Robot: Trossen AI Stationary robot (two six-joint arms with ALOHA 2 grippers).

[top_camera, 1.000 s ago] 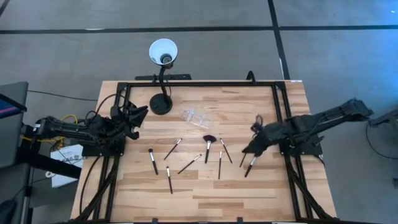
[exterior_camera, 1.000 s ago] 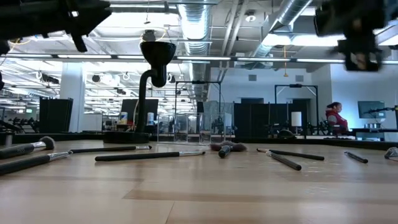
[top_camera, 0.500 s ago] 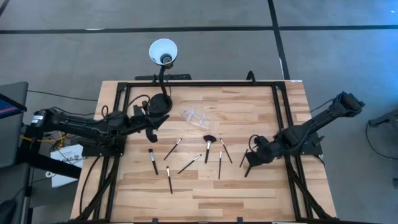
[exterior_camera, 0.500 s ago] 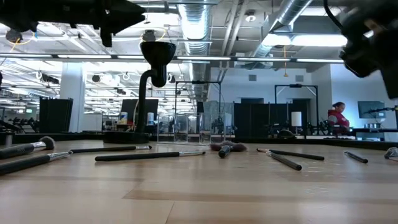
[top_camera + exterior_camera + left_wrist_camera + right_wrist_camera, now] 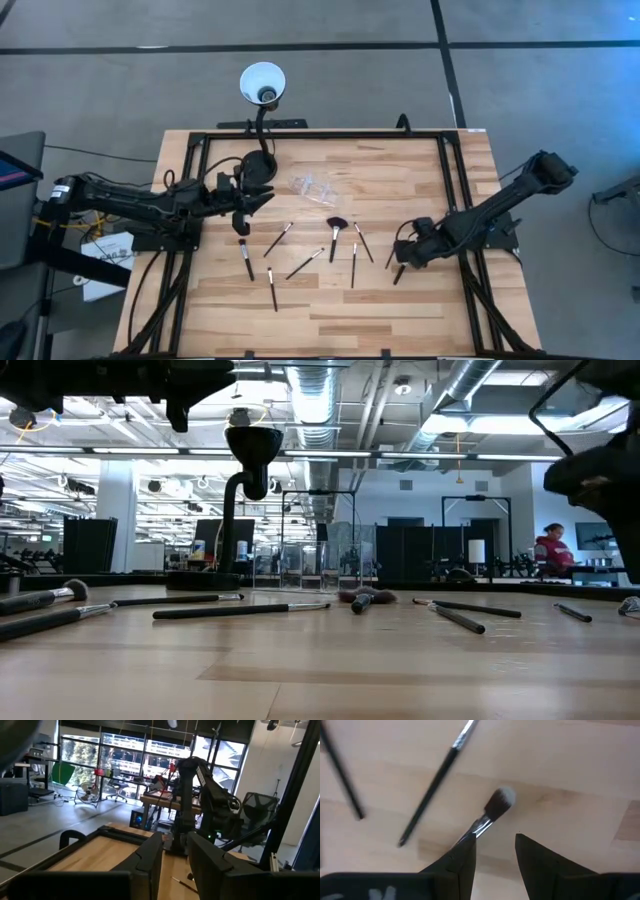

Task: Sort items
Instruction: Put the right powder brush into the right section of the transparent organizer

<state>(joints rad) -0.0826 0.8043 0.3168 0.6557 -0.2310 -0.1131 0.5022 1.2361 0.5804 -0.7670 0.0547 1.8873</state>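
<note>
The right gripper [image 5: 398, 262] is low over a dark-handled, fluffy-tipped makeup brush [image 5: 490, 814], fingers spread; nothing is pinched. The left gripper [image 5: 262, 194], fingers slightly apart, hangs above the pale wooden worktop [image 5: 420, 310].

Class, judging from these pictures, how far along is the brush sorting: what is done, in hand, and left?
Done: nothing looks sorted; the makeup brushes lie scattered singly on the table.
In hand: the right gripper is low, fingers open around a pale-tipped brush, not yet gripping. The left gripper hovers near the lamp.
Left: grouping every brush.
</note>
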